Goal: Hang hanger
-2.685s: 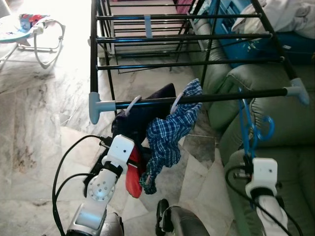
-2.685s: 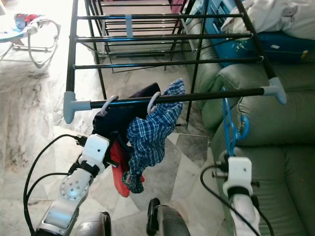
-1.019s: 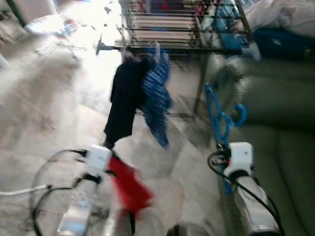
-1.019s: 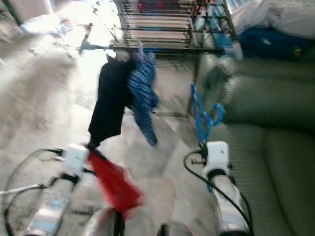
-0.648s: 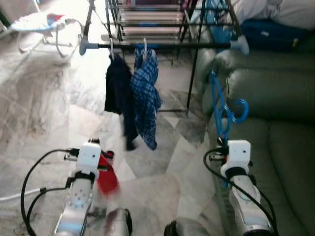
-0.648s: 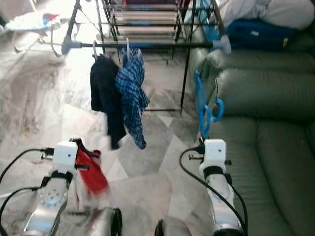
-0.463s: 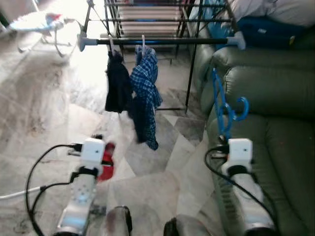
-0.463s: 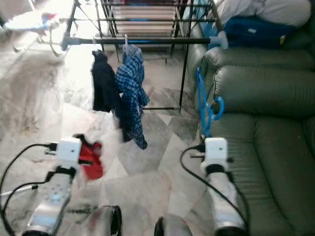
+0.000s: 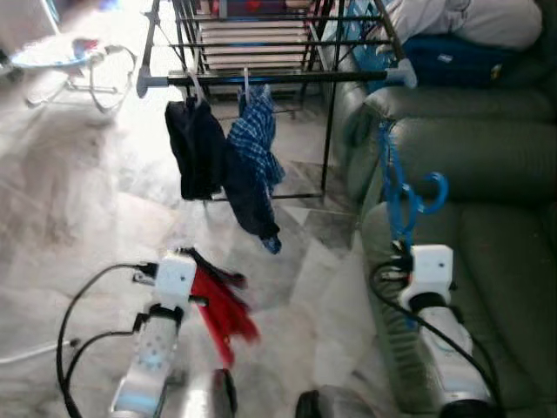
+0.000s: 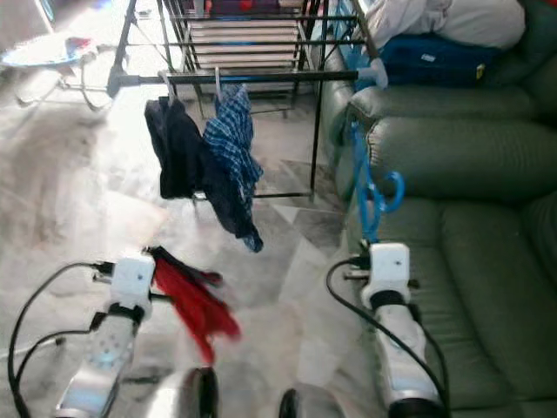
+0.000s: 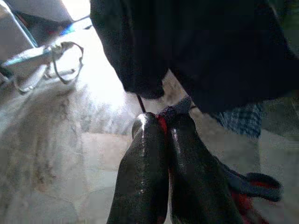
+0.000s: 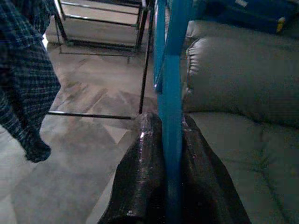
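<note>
My right gripper (image 12: pixel 167 125) is shut on the bar of a blue plastic hanger (image 9: pixel 399 193), which stands upright above my right wrist with its hook (image 9: pixel 432 191) towards the sofa. Shut on a red garment (image 9: pixel 223 305), my left gripper (image 11: pixel 161 125) holds it low over the floor. Further ahead stands the black drying rack, whose front rail (image 9: pixel 287 77) carries a dark garment (image 9: pixel 197 146) and a blue plaid garment (image 9: pixel 258 150) on white hangers. The rail's right half is bare.
A green sofa (image 9: pixel 487 165) runs along my right, with a blue bag (image 9: pixel 459 56) and a white bundle (image 9: pixel 474 19) on it. A baby bouncer (image 9: pixel 74 57) sits at the far left on the marble floor (image 9: pixel 78 200).
The whole view has pulled back, so the rack now stands farther off and higher in the picture. The red garment has swung out to the right of my left gripper. Both grippers keep their hold.
</note>
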Motion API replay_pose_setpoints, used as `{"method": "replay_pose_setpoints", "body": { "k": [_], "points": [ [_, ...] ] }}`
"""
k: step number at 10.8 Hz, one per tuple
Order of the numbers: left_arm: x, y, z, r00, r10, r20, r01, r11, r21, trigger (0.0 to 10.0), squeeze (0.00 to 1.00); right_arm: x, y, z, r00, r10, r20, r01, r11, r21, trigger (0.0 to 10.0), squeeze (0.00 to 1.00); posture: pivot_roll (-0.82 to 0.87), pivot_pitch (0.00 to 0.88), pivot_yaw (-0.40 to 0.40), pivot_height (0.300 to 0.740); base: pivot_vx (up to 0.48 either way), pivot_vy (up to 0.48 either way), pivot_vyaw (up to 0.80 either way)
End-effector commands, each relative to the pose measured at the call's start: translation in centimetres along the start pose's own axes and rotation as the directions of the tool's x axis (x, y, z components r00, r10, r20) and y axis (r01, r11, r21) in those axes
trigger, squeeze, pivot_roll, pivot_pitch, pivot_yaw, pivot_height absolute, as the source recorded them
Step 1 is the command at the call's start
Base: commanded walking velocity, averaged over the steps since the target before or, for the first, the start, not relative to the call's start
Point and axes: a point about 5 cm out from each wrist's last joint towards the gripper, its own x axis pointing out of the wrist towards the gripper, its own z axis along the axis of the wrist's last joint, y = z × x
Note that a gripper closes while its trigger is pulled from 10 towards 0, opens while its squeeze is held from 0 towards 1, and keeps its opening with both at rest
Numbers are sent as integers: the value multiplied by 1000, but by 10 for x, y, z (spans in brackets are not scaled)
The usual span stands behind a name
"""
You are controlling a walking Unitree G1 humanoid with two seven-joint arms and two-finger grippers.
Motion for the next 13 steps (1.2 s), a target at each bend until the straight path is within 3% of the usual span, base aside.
{"method": "replay_pose_setpoints", "body": {
  "k": [1,2,8,13],
  "points": [
    [1,0,5,1000,0,24,0,1000,8,10000,0,2,0,4,1000,0,24,-1,1000,15,10000,0,-21,120,-21,740,0,0,0],
    [2,0,6,1000,2,29,-2,1000,8,10000,0,2,2,6,999,25,39,-26,999,25,10000,0,-22,121,-24,740,0,0,0],
    [5,3,4,999,40,-2,-40,999,-17,10000,0,-3,-2,14,996,46,81,-44,999,-19,10000,0,-29,127,-39,740,0,0,800],
    [5,-5,6,1000,-25,5,25,999,-45,10000,0,-1,0,13,997,43,67,-44,999,11,10000,0,-29,129,-35,740,0,0,800]
  ]
}}
